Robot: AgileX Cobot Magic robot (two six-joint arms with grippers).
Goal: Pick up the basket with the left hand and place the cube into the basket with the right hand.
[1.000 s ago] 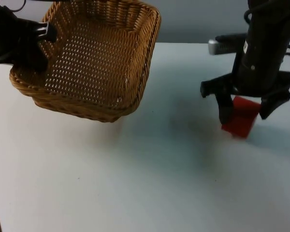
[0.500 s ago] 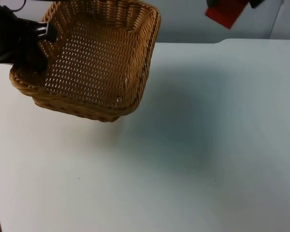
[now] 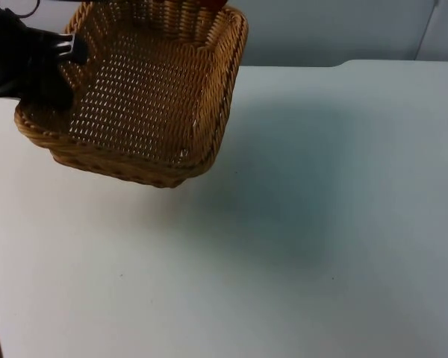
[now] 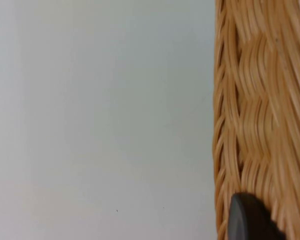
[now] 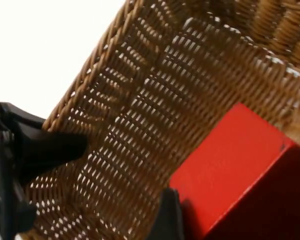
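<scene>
Cube, gripped in the right claw, has moved over the basket that the left claw holds.

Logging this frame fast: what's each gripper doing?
Left gripper: shut on the basket rim.
Right gripper: shut on the red cube, above the basket.

The basket is square, woven of tan wicker with an open-lattice floor and a thick braided rim, and it hangs tilted above the table, its shadow cast on the surface beneath. The cube is bright red with flat, plain faces and sharp edges. It sits over the basket's open inside, near the woven wall.
</scene>
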